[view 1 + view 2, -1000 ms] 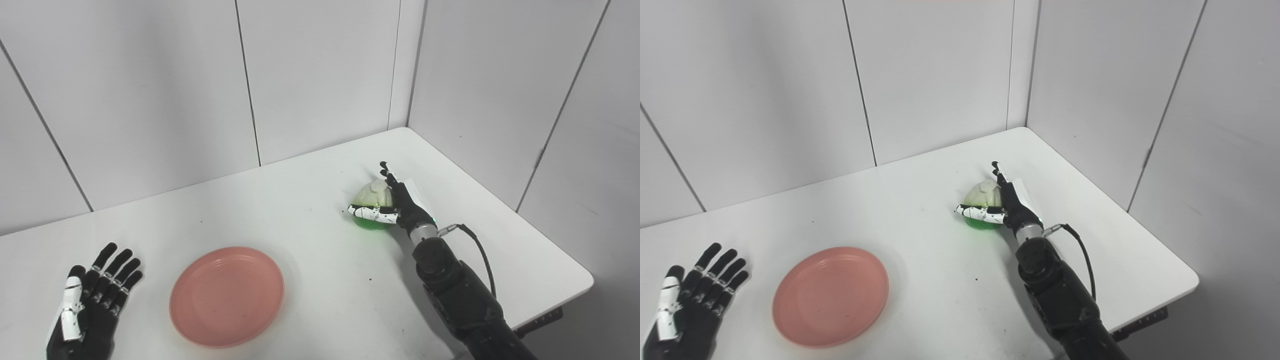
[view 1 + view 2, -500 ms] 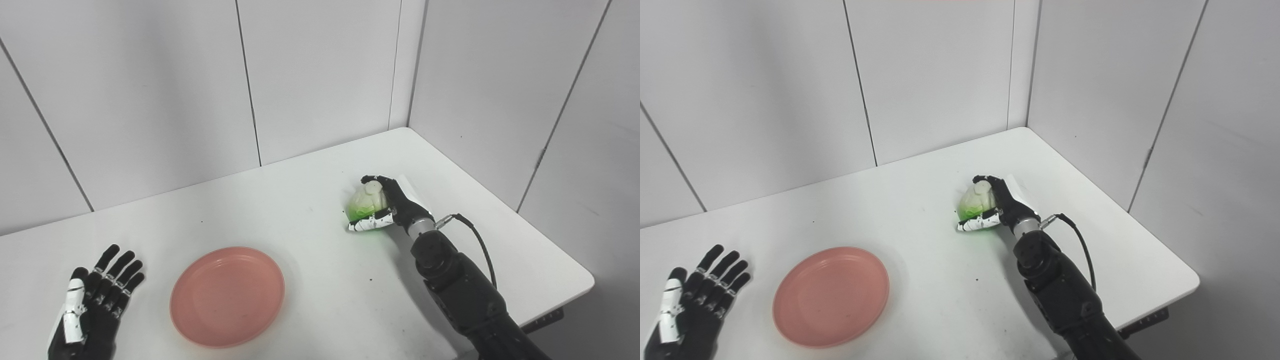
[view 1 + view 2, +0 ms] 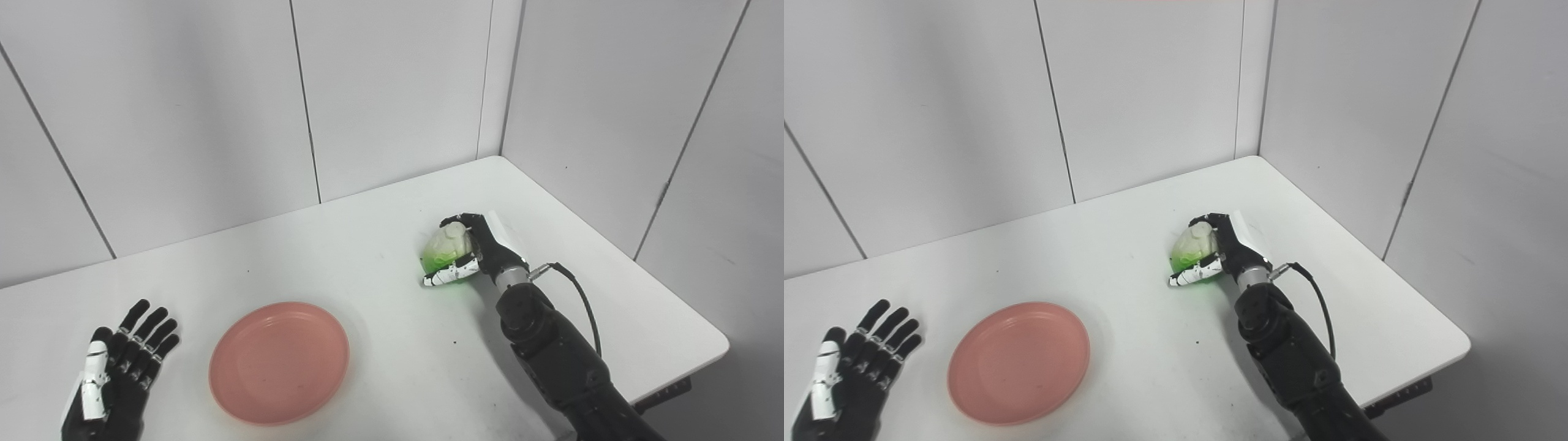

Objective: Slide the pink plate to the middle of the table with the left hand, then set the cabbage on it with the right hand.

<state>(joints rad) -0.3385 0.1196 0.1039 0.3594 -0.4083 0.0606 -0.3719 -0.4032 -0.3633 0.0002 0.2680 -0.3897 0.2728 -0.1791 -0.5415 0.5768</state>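
Pink plate (image 3: 279, 362) sits flat on the white table (image 3: 380, 245), toward the near left part of the tabletop, nothing on it. Small dark specks on its surface and on the table around it.

Left hand (image 3: 113, 383) lies at the near left corner, palm up, fingers (image 3: 147, 334) spread and straight, holding nothing. It is beside the plate, with a strip of bare table between the two.

Right hand (image 3: 471, 251) is further back on the right half of the table, well apart from the plate. Its fingers curl over the top of the cabbage (image 3: 446, 252) and the white thumb (image 3: 447, 276) crosses under the front of it, so the hand grips the cabbage. Cabbage is pale cream on top, bright green below, tilted to the left. Cannot tell whether its underside touches the table or is just clear of it; a green tint shows on the surface beneath.

A black cable (image 3: 576, 294) loops out from the right wrist. Grey panelled walls (image 3: 184, 110) close in the back and right sides.
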